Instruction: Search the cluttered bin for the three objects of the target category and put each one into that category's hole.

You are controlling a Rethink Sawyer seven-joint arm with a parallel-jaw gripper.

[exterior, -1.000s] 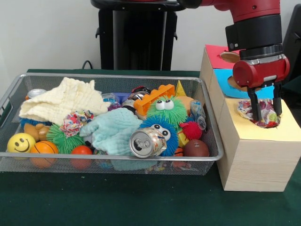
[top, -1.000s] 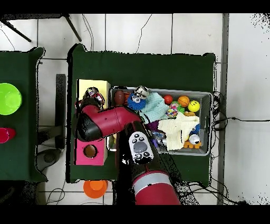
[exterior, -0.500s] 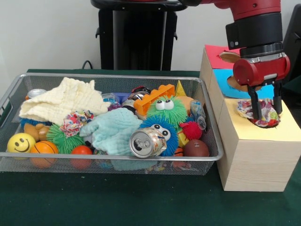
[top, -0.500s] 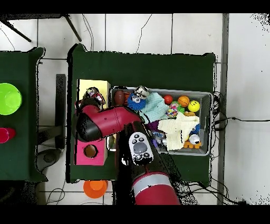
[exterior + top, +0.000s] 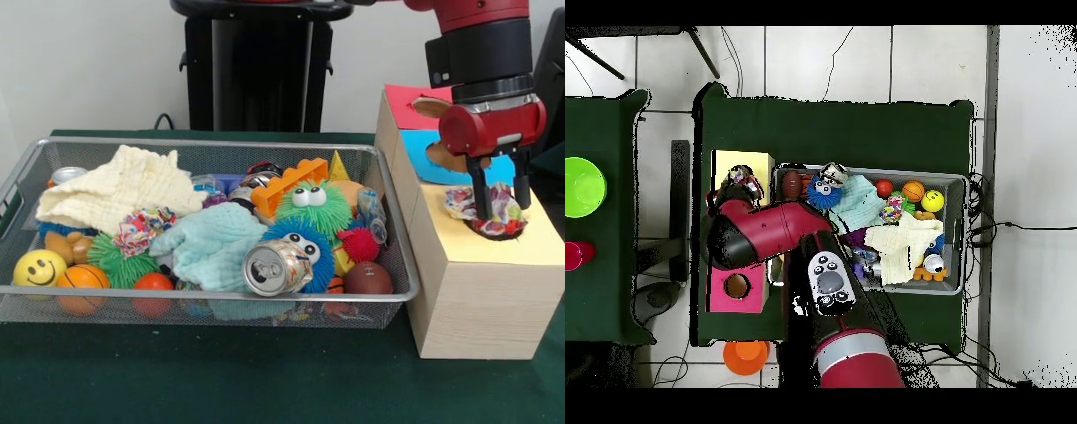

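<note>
The wire mesh bin [image 5: 212, 142] holds a heap of toys. One printed cloth bundle [image 5: 139, 231] lies in it at the front left, on a green spiky ball; it also shows in the overhead view [image 5: 891, 211]. A second printed bundle [image 5: 461, 203] sits on the dark yellow-ringed hole [image 5: 499, 232] of the pale wooden box [image 5: 481, 300]. My gripper [image 5: 501, 212] hangs straight over that hole, open, with one finger on each side of the bundle. No third bundle shows.
The bin also holds a cream cloth [image 5: 119, 187], a mint cloth [image 5: 212, 243], a crushed can [image 5: 275, 267], spiky creatures, balls and an orange comb toy. Blue-ringed [image 5: 437, 155] and red-ringed [image 5: 415, 104] boxes stand behind the yellow one. In the overhead view a green bowl [image 5: 580, 187] sits far left.
My gripper has risen a little above the yellow-ringed hole. The bundle stays at the hole, and a bit more of the dark opening shows under it.
</note>
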